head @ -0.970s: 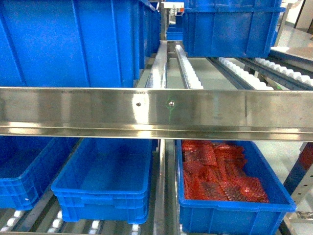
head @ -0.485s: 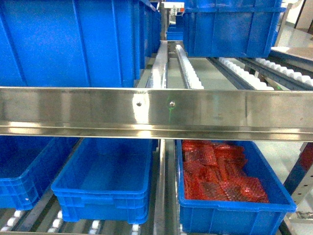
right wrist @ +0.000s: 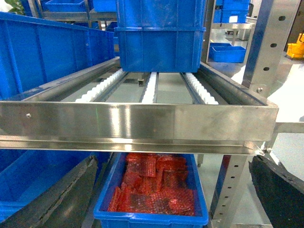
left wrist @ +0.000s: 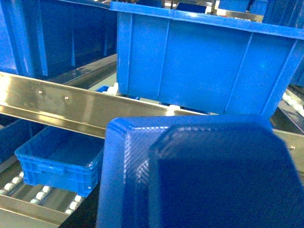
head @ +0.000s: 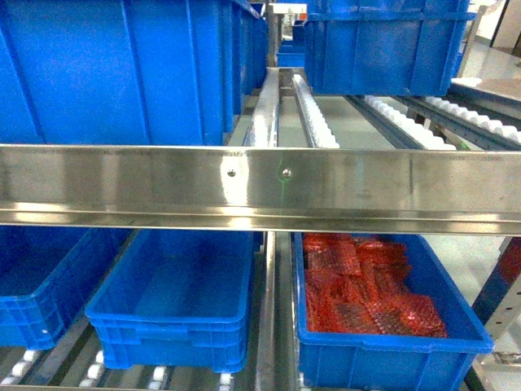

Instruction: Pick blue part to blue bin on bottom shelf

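Blue part (left wrist: 204, 175): where is it located relative to the fingers? (Inspector)

It fills the lower right of the left wrist frame, close to the camera. The left gripper's fingers are partly closed, most likely on the part. (Technician)

How is the right gripper (right wrist: 166, 190) set? (Inspector)

Its dark fingers (right wrist: 66, 194) are spread to the lower left and lower right corners of the right wrist frame. Nothing is held between them. (Technician)

What is counted? (Inspector)

One blue part is seen. Three blue bins are counted on the bottom shelf (head: 267, 342) in the head frame: left bin (head: 32, 309), middle bin (head: 175, 326), and right bin (head: 383, 366), which is filled with red parts (head: 366, 293). Several upper bins (head: 106, 73) are seen above the steel rail (head: 260, 187). (Technician)
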You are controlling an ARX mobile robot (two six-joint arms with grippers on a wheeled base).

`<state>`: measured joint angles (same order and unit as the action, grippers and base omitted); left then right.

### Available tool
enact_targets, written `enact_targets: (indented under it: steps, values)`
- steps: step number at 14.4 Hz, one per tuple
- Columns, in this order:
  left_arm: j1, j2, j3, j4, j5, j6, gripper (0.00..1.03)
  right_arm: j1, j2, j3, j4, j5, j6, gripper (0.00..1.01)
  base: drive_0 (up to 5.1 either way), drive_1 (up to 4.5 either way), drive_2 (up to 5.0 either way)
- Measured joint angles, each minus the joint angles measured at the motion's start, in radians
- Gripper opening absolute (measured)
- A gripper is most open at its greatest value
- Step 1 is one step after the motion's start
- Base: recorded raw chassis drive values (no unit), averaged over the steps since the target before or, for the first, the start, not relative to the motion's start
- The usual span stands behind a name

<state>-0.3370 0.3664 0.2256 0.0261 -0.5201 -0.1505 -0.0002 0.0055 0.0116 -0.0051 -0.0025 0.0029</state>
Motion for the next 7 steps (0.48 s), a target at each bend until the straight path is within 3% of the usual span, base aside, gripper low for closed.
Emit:
enact_targets:
  steps: [7]
  values:
    - [0.0,0.0,0.0,0.0,0.0,0.0,0.43,0.0,0.0,0.0,0.0,0.0,0.0,0.98,0.0,0.0,0.0]
